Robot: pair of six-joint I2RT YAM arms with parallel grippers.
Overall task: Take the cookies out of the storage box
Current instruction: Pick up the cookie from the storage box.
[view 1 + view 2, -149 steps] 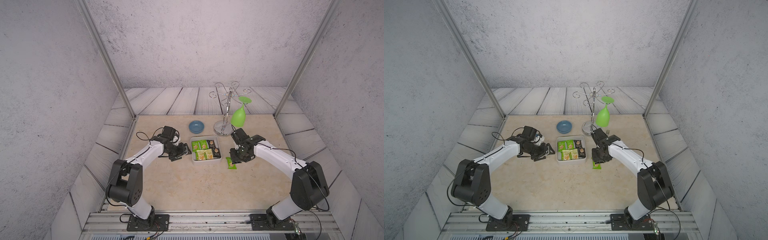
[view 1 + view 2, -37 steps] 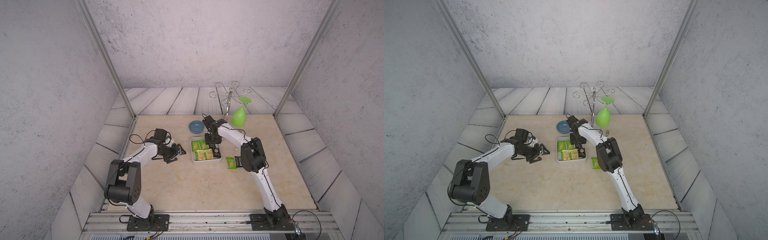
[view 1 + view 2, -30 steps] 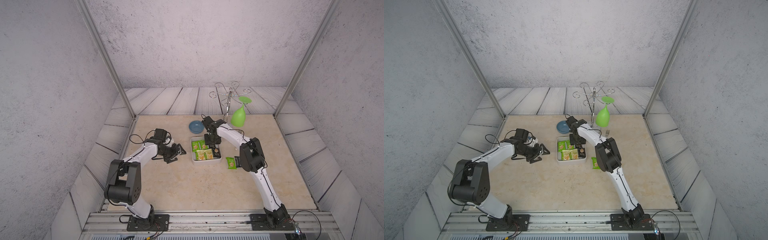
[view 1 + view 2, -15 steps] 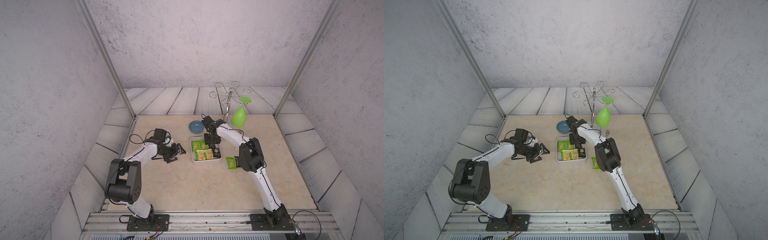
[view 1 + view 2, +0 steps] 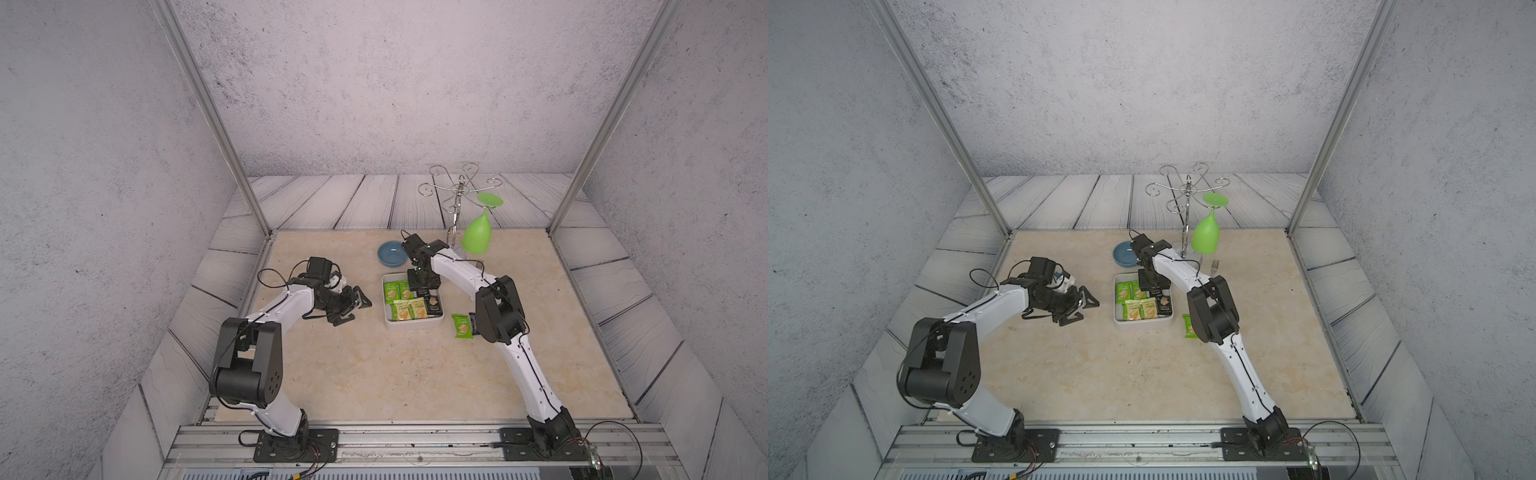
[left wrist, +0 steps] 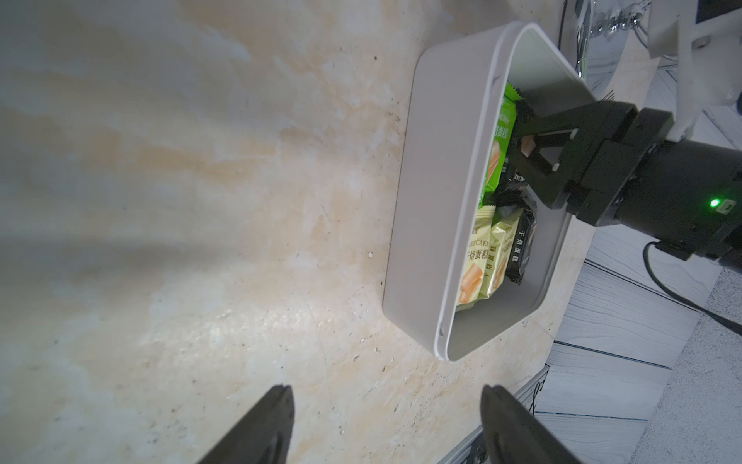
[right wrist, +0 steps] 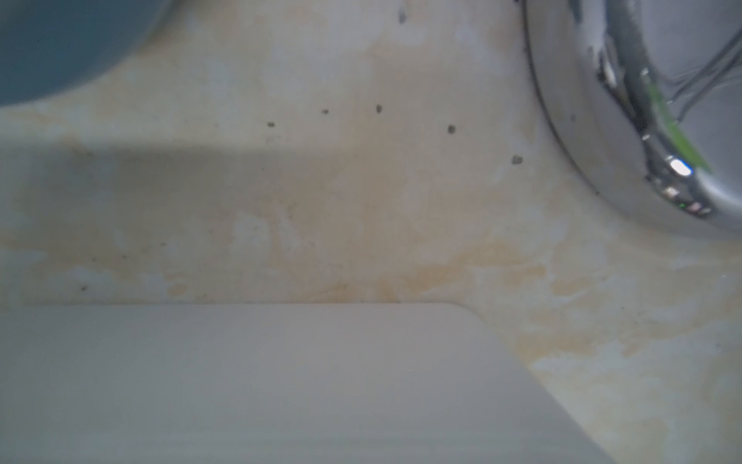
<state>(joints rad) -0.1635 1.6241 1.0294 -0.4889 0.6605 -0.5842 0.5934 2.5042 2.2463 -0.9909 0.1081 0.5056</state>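
The white storage box (image 5: 411, 326) (image 5: 1142, 325) lies mid-table and holds several cookies (image 5: 409, 309) (image 5: 1140, 309) in green, cream and black packets. My right gripper (image 5: 423, 284) (image 5: 1152, 284) points down into the box's far end. In the left wrist view it (image 6: 518, 138) is open, its fingers standing either side of a packet with a tan print; contact does not show. One green cookie (image 5: 461, 325) lies on the table right of the box. My left gripper (image 5: 356, 312) (image 6: 387, 391) hovers open and empty left of the box (image 6: 433, 193).
A blue bowl (image 5: 392, 254) (image 7: 60, 40) sits just behind the box. A chrome stand (image 5: 457, 195) (image 7: 602, 120) with a hanging green glass (image 5: 477, 235) is at the back right, and a fork (image 5: 1215, 266) lies near its base. Grey walls enclose the table.
Five seconds ago my right gripper was beside the green packet on the table; it now reaches into the box's far end. Over the last second its jaws narrowed slightly. The left arm stayed still.
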